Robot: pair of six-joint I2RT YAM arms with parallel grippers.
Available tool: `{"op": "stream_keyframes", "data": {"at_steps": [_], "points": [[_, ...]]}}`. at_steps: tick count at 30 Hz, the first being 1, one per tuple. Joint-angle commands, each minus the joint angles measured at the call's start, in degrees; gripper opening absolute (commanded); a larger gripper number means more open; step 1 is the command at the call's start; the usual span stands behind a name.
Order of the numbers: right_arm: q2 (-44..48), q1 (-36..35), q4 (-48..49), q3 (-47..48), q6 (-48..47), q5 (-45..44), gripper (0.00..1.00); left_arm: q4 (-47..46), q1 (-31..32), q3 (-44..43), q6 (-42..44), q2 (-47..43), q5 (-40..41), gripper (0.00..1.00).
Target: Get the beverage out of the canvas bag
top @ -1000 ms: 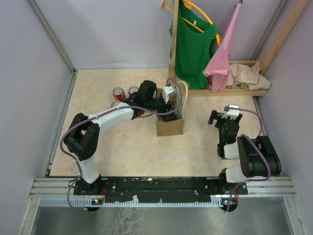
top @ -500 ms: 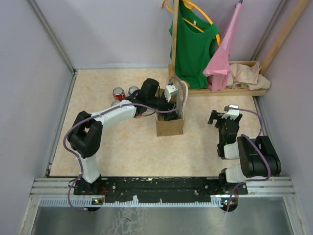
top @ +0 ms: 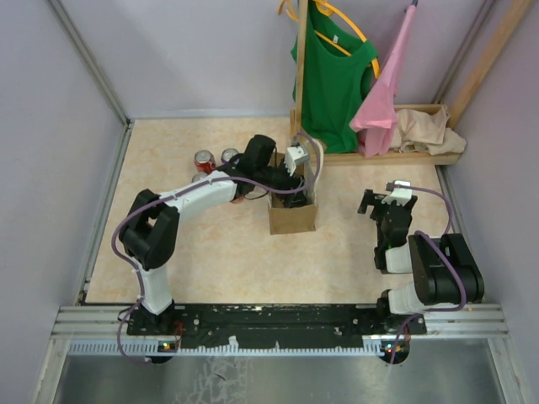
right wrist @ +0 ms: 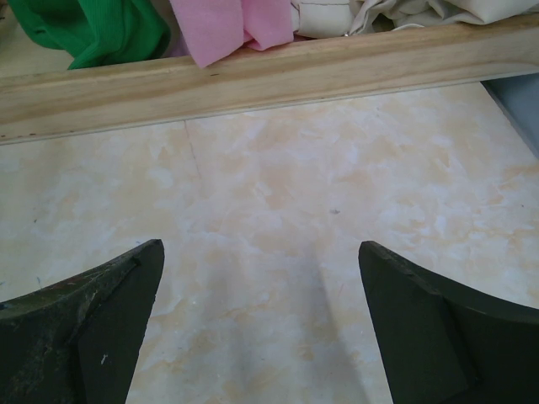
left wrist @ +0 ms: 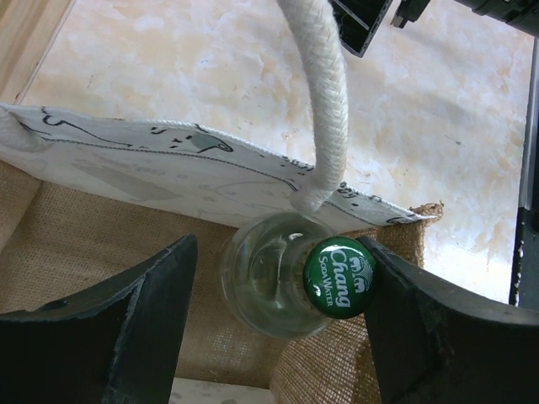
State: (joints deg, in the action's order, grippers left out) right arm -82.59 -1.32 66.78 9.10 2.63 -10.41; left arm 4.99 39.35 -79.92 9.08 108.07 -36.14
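Eased slightly further over canvas bag point(top: 292, 217) with left gripper point(left wrist: 280, 252) open astride Chang soda-water bottle point(left wrist: 274, 295), right gripper point(right wrist: 259, 246) idle, open; next, close on neck, lift straight.

The right end effector point(right wrist: 259, 248) hangs over the marbled beige counter point(right wrist: 269, 168), its two dark fingers point(right wrist: 84, 328) spread wide with nothing between them. A wooden rail point(right wrist: 253, 80) crosses the top. Behind it lie green cloth point(right wrist: 93, 29), pink cloth point(right wrist: 232, 25) and beige cloth point(right wrist: 404, 13).

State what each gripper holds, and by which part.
Nothing held. Left gripper straddles the green-capped bottle in the canvas bag, fingers not closed; right gripper open, empty.
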Motion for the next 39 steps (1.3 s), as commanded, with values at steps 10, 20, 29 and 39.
{"op": "stream_keyframes", "data": {"at_steps": [10,20,29,39], "points": [[0.0,0.1,2.9,1.2,0.0,-0.2,0.99,-3.1,-0.3,2.7,2.1,2.0,1.3,0.48],[0.0,0.1,2.9,1.2,0.1,-0.3,0.99,-3.0,-0.3,3.5,5.7,0.4,3.1,0.0],[0.0,0.1,2.9,1.2,0.1,-0.2,0.99,-6.1,-0.5,2.8,6.5,-4.5,7.0,0.0],[0.0,0.1,2.9,1.2,0.1,-0.2,0.99,-9.7,-1.5,-1.2,6.7,-9.5,12.4,0.0]]}}
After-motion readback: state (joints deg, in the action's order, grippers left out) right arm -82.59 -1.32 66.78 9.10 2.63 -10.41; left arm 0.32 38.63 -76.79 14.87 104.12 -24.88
